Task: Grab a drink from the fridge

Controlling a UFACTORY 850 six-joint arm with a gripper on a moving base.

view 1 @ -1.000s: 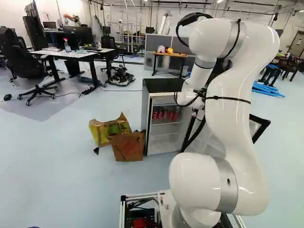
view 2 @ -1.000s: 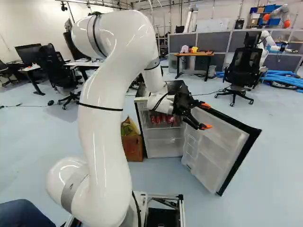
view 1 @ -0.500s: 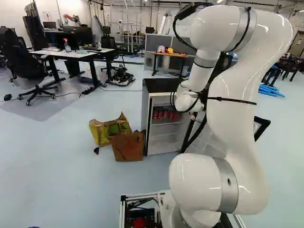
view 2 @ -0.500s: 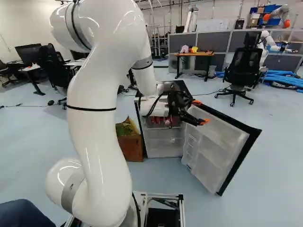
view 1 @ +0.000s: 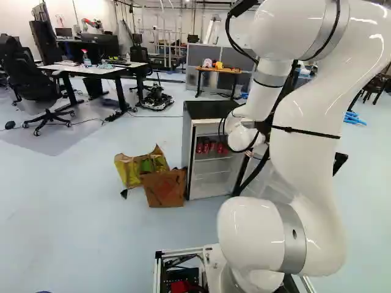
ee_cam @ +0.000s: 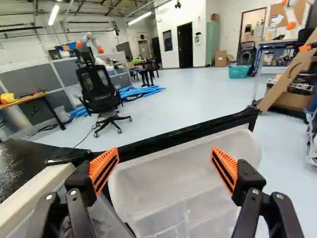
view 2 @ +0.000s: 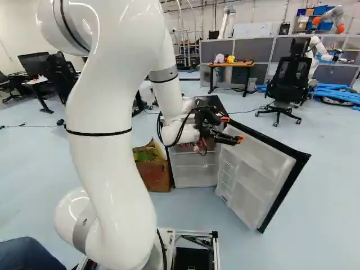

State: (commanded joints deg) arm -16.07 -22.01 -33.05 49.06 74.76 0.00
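Now by the open, white-lined door [view 2: 256, 183] of the small black-topped fridge [view 1: 208, 110], with orange-padded black fingers [view 2: 241, 139] spread wide.
With red cans [view 1: 206, 148] on the fridge's upper shelf.

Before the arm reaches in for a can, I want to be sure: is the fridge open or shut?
Open: the door stands swung out, and the shelves inside show.

Arm [view 2: 109, 163]: upper bend now farther left and higher, right base view.
Gripper [view 2: 233, 129]: shifted with arm, slightly left and up, same view.
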